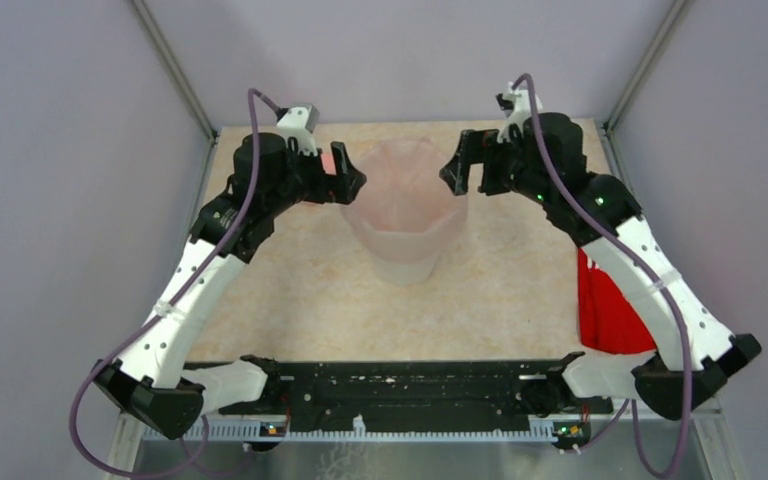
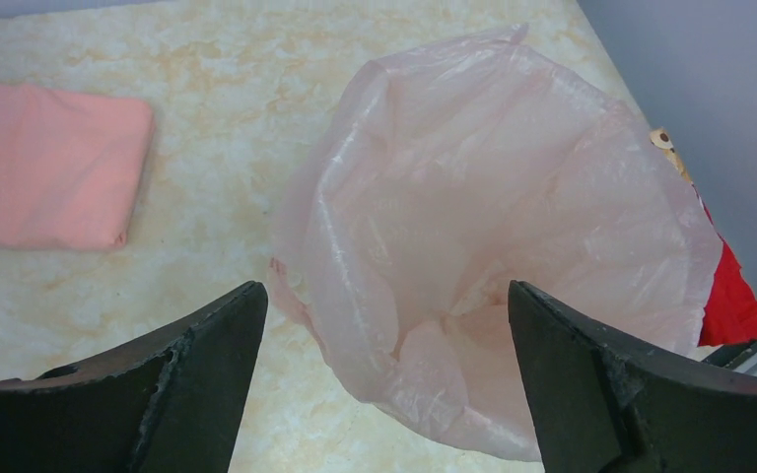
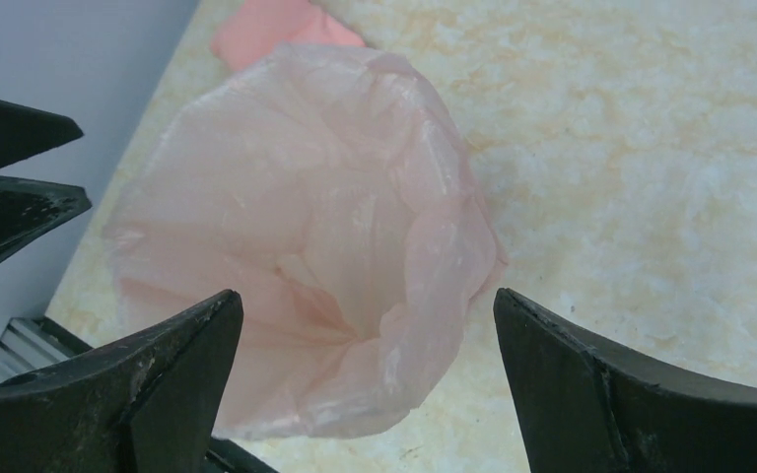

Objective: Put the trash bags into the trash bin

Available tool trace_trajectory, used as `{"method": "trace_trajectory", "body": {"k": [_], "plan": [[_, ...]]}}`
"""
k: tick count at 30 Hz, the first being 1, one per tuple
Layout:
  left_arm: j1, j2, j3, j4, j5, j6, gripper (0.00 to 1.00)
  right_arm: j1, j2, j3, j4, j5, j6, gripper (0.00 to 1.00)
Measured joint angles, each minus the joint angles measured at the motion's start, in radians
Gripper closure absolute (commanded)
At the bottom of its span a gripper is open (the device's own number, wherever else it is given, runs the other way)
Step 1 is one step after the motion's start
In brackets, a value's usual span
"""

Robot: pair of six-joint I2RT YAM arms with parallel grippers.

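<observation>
My left gripper point(image 1: 348, 178) flanked bin at 9 o'clock, my right gripper point(image 1: 458, 168) at 3 o'clock; jaws wide, gripping nothing. Trash bin point(image 1: 405, 262) stood mid-table. Trash bag point(image 1: 400, 185) lined it, film draped over rim, probably to hold mouth open. Cloth point(image 2: 44, 163) and red packet point(image 1: 610, 310) lay aside.

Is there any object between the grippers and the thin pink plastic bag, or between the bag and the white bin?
Nothing visible does. The thin translucent pink plastic bag already sits in the white faceted plastic bin; the left gripper and right gripper are open on either side of it, with only air between.
</observation>
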Motion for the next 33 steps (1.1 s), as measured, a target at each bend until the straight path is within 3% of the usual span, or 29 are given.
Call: {"method": "trace_trajectory", "body": {"k": [11, 21, 33], "plan": [[0.0, -0.118, -0.014, -0.028, 0.0, 0.015, 0.02, 0.0, -0.297, -0.248, 0.165, 0.001, 0.021, 0.01], [0.0, -0.179, -0.061, -0.039, 0.005, 0.023, 0.02, 0.0, -0.401, -0.395, 0.254, 0.001, 0.053, 0.01], [0.0, -0.224, -0.111, -0.037, 0.005, 0.037, 0.02, 0.0, -0.455, -0.44, 0.291, 0.009, 0.056, 0.01]]}}
